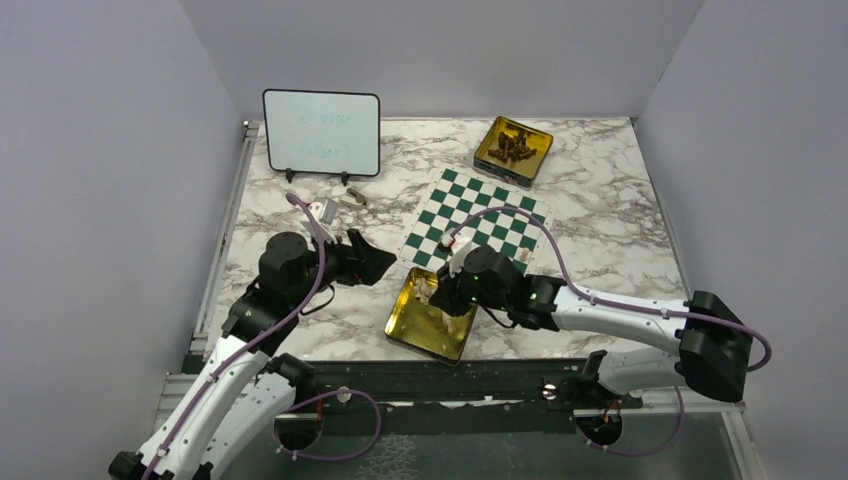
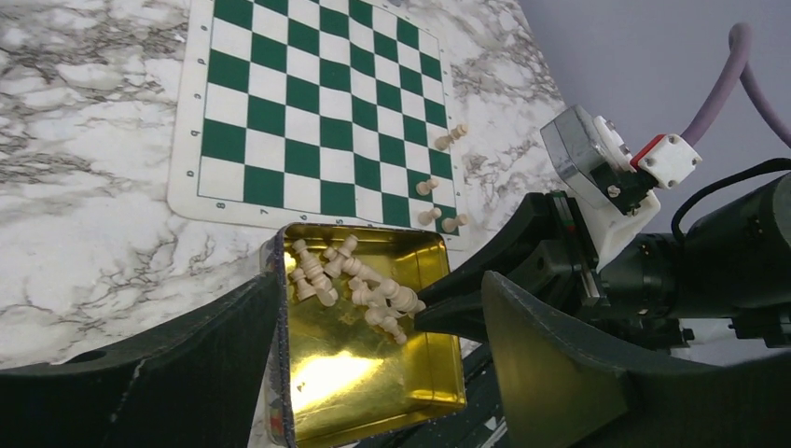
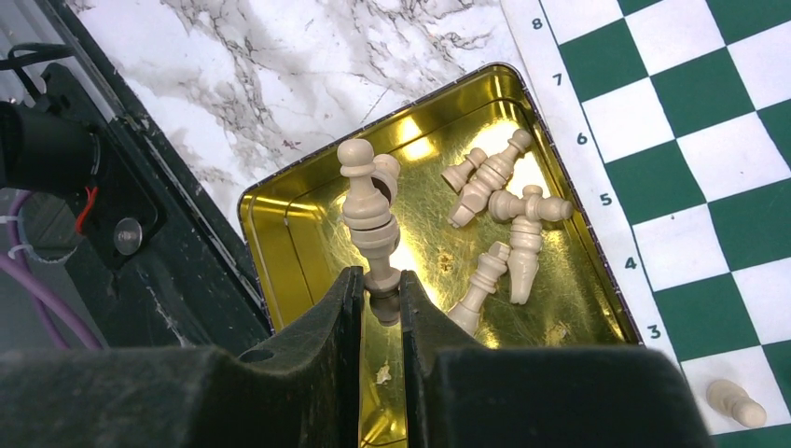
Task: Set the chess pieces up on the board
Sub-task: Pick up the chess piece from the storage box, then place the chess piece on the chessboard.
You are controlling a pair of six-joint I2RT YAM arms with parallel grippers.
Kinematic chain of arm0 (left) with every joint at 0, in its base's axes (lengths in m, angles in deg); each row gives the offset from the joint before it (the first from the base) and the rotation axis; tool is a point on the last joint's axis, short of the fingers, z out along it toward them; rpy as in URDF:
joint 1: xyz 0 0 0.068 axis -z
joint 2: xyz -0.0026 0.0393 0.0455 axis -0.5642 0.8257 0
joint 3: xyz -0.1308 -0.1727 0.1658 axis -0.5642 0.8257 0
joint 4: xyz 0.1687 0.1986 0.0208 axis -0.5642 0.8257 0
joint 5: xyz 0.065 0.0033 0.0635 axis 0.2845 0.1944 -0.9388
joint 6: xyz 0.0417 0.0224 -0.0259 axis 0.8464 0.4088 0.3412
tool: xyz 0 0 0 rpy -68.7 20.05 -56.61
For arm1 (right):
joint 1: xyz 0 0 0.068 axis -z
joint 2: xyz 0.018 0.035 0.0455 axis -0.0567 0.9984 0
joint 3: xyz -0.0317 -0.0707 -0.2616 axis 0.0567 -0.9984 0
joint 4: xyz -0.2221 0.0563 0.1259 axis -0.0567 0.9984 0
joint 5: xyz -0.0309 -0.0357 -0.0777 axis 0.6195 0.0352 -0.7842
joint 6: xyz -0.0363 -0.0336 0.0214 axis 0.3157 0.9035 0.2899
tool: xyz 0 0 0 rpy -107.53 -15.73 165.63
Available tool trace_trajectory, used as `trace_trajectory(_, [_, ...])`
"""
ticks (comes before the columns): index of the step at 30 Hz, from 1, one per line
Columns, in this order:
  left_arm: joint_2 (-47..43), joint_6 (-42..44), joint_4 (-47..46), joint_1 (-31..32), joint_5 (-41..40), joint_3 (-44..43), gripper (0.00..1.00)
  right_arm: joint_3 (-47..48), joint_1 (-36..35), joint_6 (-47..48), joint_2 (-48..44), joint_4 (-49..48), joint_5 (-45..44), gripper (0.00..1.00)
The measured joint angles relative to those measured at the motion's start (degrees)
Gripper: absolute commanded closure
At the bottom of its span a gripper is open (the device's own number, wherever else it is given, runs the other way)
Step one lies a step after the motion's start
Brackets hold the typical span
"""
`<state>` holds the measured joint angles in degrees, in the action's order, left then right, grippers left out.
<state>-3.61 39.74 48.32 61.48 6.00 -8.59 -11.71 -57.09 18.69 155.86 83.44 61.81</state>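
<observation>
The green-and-white board (image 1: 478, 222) (image 2: 317, 103) (image 3: 690, 140) lies on the marble table. A few cream chess pieces (image 2: 431, 216) stand along its near edge. A gold tin (image 1: 415, 335) (image 2: 373, 383) (image 3: 308, 243) at the board's near corner holds several more pieces (image 2: 359, 280) (image 3: 504, 215). My right gripper (image 1: 437, 295) (image 3: 381, 291) is above the tin, shut on one end of a cream piece (image 3: 369, 210). My left gripper (image 1: 383, 263) (image 2: 378, 289) is open and empty, just left of the tin.
A second gold tin (image 1: 513, 150) with dark pieces sits behind the board. A black-framed whiteboard (image 1: 322, 133) stands at the back left, with a small grey object (image 1: 352, 197) in front of it. A black rail (image 1: 450, 380) runs along the near edge.
</observation>
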Motion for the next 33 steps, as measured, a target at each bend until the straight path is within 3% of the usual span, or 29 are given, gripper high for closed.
trace_trajectory(9, [3.82, -5.29, -2.32, 0.0, 6.01, 0.87, 0.44, -3.04, 0.0, -0.02, -3.3, -4.31, 0.2, 0.9])
trace_trajectory(20, [9.51, -10.27, -6.97, -0.02, 12.15, 2.89, 0.45, -3.93, 0.0, 0.46, -6.08, -7.78, 1.36, 0.9])
trace_trajectory(33, [17.88, -14.62, -14.34, 0.0, 19.34, 4.74, 0.54, -3.98, 0.0, 0.48, -6.08, -8.0, 2.56, 0.9])
